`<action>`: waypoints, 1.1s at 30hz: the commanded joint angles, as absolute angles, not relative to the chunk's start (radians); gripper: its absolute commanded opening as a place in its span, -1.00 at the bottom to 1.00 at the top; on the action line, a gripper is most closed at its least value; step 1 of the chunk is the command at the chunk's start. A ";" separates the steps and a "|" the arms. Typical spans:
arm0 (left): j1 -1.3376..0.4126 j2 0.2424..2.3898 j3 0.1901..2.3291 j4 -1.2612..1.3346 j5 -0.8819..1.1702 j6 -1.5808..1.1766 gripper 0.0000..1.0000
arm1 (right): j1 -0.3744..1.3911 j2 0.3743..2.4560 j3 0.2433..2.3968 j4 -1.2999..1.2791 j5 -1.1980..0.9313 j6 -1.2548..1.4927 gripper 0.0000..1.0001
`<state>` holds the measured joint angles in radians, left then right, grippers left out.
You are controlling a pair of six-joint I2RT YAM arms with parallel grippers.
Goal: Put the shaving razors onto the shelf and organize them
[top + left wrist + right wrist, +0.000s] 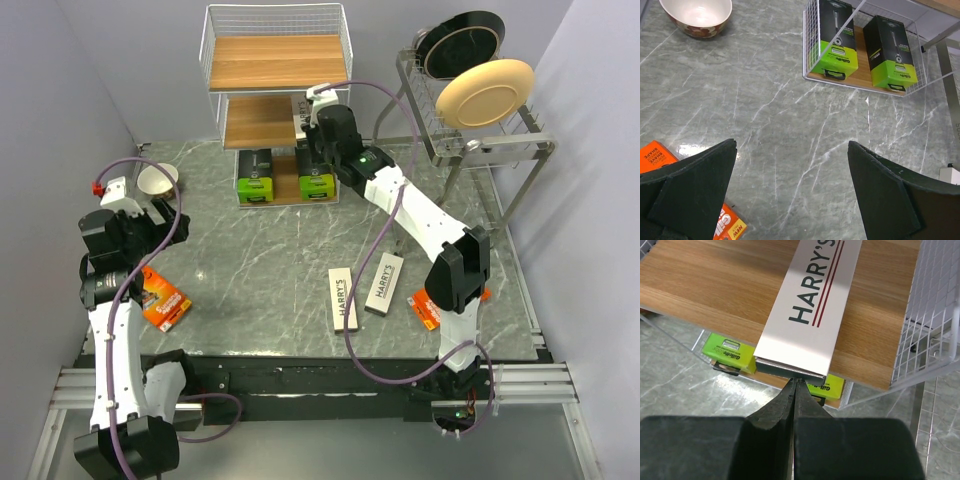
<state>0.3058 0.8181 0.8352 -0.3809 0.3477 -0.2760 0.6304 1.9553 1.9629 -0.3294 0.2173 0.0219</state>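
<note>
**Left gripper** (790,195): the jaws are spread as wide as they go. Nothing is held or touched. Its matte black wedge-shaped fingers (690,192) hang over the bare tabletop at 9 o'clock.

**Right gripper** (795,384): the jaws are pressed fully together. Nothing is clamped between them. The tips are set at the near end of the long white cardboard "HARRY'S" box (812,305).

**Long white "HARRY'S" box:** laid flat on the middle tier, towards its right side. The long axis runs 12 to 6 and the near end slightly overhangs the tier's front edge.

**White wire-frame shelf with three smooth brown wooden tiers** (270,60): placed at 12 o'clock on the table.

**Two black rectangular boxes with glossy lime-green ends** (255,177) (317,178): set side by side on the bottom tier. The long axes run 12 to 6, with the green ends at 6.

**Two further white "HARRY'S" boxes** (345,298) (384,283): laid flat on the grey-green marble-patterned table (270,250) at 5 o'clock. One is aligned near 12 to 6, the other near 1 to 7.

**Flat orange printed pack** (165,300): laid at 8 o'clock, below the left gripper.

**Second orange pack** (428,308): laid at 4 o'clock, partly hidden by the right arm.

**Round bowl, white inside** (157,180): placed at 10 o'clock.

**Grey metal dish rack** (480,145): placed at 2 o'clock. A black plate (460,40) and a cream plate (487,92) are held in it.
</note>
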 commanded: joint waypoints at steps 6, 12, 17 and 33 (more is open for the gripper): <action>0.174 0.821 0.839 -0.365 0.448 -0.278 0.97 | 0.632 1.763 1.787 -0.342 0.245 0.043 -0.32; -0.123 0.885 0.808 -0.374 0.440 -0.258 0.99 | 0.629 1.430 1.325 -0.426 0.167 0.118 0.38; -0.339 1.055 0.833 -0.371 0.376 -0.389 0.99 | 0.577 1.287 1.154 -0.420 0.187 0.204 0.50; -0.913 1.549 0.980 -0.313 0.200 -0.647 0.99 | 0.236 1.135 1.052 -0.359 0.120 0.210 0.53</action>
